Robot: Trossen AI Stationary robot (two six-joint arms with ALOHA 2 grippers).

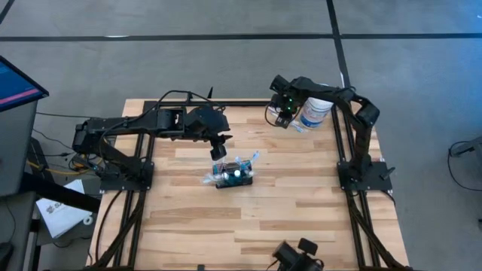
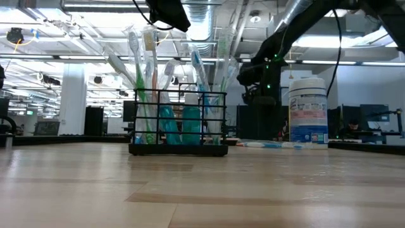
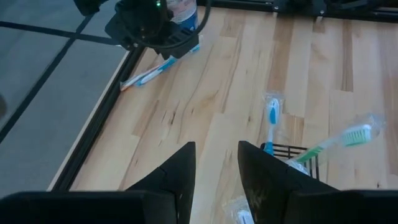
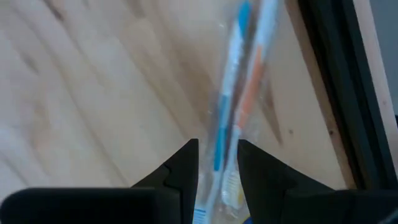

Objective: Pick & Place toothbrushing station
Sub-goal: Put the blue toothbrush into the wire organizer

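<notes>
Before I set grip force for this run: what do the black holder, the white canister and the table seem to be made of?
Holder: thin black wire, likely coated metal; you see through its open grid. White canister: smooth, slightly glossy, probably plastic, with a printed label. Table: pale wood planks with visible grain and seams, satin finish.

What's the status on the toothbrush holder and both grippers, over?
Left gripper empty above the black mesh holder. Right gripper low over a wrapped toothbrush beside the white canister. Path clear.
</notes>
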